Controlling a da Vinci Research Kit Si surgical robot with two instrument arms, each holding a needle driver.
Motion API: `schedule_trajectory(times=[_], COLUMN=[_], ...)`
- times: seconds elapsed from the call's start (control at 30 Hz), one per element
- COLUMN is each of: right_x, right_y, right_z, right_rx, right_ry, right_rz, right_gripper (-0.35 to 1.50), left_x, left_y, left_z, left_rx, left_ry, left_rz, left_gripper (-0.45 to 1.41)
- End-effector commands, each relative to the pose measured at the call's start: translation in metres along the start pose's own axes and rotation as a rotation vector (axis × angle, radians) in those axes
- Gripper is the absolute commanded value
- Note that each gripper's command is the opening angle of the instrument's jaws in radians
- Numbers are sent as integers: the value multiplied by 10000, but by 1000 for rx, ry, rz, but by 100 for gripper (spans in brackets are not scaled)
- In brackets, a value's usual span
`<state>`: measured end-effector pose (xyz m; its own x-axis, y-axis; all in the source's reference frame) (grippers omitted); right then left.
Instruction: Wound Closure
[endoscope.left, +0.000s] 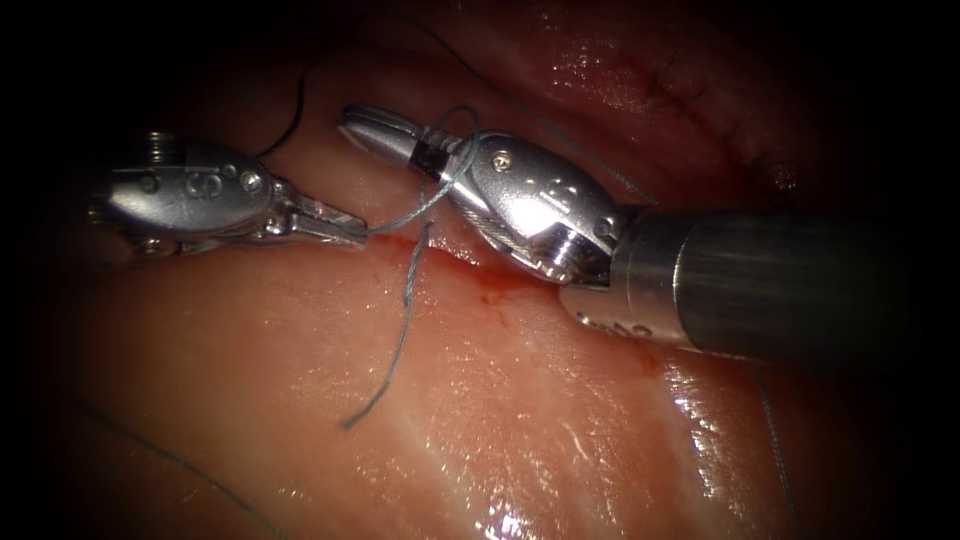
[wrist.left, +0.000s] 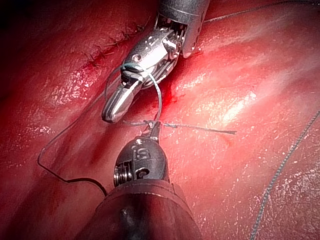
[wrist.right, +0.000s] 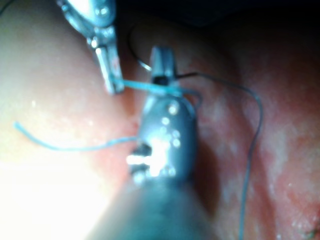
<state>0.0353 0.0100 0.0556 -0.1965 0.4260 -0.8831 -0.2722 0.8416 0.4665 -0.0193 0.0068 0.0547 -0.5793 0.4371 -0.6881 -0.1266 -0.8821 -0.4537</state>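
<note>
Thread (endoscope.left: 405, 300) lies over the cut (endoscope.left: 455, 255) at centre frame, a loose cut end trailing toward the lower left. The left end effector (endoscope.left: 350, 230), mid-left, is clamped on the thread beside the cut. The right end effector (endoscope.left: 365, 125), upper centre, has jaws closed with thread looped round its neck. In my judgement the thread is light, limp and slippery; grip it near the tissue (endoscope.left: 520, 400).

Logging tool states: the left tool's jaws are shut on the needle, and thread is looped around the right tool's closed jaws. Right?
Not quite. In the endoscope view the left tool is shut on the thread, not a needle. The loop around the right tool stands.
</note>
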Motion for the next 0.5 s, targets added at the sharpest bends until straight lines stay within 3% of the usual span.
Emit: schedule_trajectory(times=[0.03, 0.5], right_x=[-4, 2], right_y=[-6, -20], right_z=[7, -1], right_rx=[33, 504], right_ry=[13, 120], right_rz=[22, 215], right_gripper=[-35, -35], left_x=[-4, -13], left_y=[2, -6], left_z=[12, 22], left_rx=[-5, -17], left_ry=[3, 10], left_rz=[-5, 8], left_gripper=[-45, -45])
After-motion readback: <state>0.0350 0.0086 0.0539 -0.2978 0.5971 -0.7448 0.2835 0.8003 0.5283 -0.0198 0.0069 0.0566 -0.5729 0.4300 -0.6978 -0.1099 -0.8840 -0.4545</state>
